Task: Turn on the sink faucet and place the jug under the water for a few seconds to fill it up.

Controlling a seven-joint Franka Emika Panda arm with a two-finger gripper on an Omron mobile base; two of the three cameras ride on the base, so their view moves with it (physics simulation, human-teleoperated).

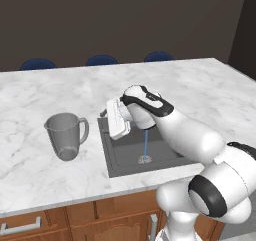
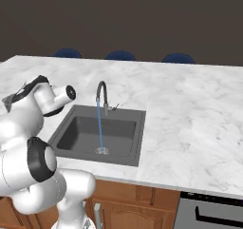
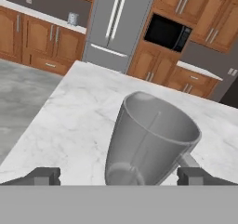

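The tool (image 3: 118, 175) stands spread as wide as it goes and has hold of nothing; in the hand view its two dark fingertips (image 3: 42, 175) rise on either side of the jug's lower half, with the jug centred between them but not yet touched. In the left base view the tool (image 1: 116, 119) hangs over the sink's left edge, faced away from the basin toward the jug.

The jug (image 1: 66, 135) stands upright on the bench (image 1: 30, 100), to the sink's left and clear of its rim, its long axis vertical and its mouth up. Its looped handle is on the side toward the sink, which in the hand view falls at the lower right, near the right fingertip. So the jug lies straight ahead of the tool, near but apart: a level push forward should bring the wall between the fingers, though the handle may foul the right one.

Beyond, the sink (image 2: 76, 130) holds the running water (image 2: 99, 128), a thin blue stream dropping from the sink faucet (image 2: 101, 96) to the drain. The faucet step looks done; the jug must yet be carried rightward under that stream.
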